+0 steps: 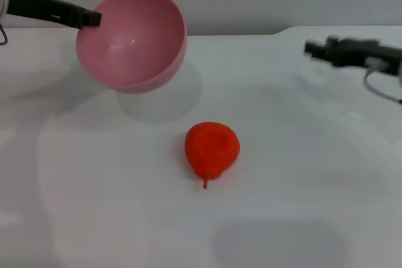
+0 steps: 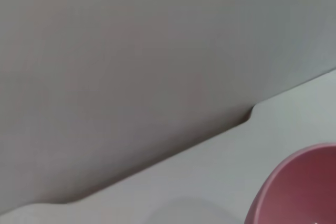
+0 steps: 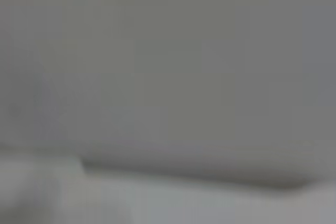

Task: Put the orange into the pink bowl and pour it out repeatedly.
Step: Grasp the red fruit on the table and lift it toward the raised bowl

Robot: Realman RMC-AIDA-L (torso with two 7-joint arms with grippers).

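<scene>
A plain white worktop [image 1: 94, 218] runs back to a grey wall, bare apart from the two things of the task. The pink bowl [image 1: 132, 39] hangs in the air at the far left, tipped on its side with its mouth turned toward the camera and empty, its shadow on the surface beneath it. The left end effector [image 1: 90, 18] is clamped on the bowl's rim at the upper left; the left wrist view catches only an edge of the bowl [image 2: 299, 187]. The orange [image 1: 211, 148] lies on the worktop near the middle, well apart from the bowl, its stem pointing toward the robot. The right end effector [image 1: 311, 48] hovers at the far right above the surface, well away from the fruit; I cannot tell whether it is apart or together.

The pour looks finished, so the step in hand is likely to fetch the orange with the right arm and reload the bowl. Doing it well means levelling the bowl and holding it steady in the air while the right arm approaches, then gripping the fruit across its round body, not the knob, and releasing it low over the bowl so it does not bounce out.
</scene>
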